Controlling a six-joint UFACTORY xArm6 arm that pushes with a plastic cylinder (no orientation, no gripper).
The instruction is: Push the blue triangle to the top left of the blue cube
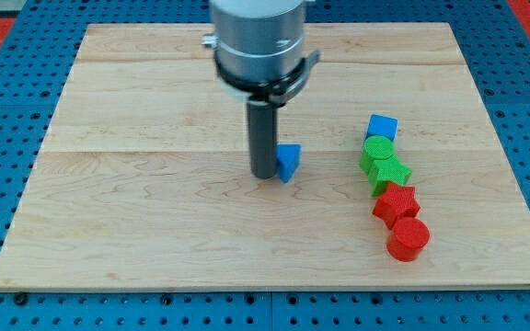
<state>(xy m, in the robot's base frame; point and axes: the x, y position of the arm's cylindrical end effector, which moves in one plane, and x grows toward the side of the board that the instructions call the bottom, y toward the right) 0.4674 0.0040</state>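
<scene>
The blue triangle lies near the middle of the wooden board. My tip stands right against the triangle's left side, touching it or nearly so. The blue cube sits to the view's right, at the top of a column of blocks. The triangle is left of the cube and a little lower in the view.
Below the blue cube a column of touching blocks runs downward: a green cylinder, a green star, a red star and a red cylinder. The arm's grey body hangs over the board's top middle.
</scene>
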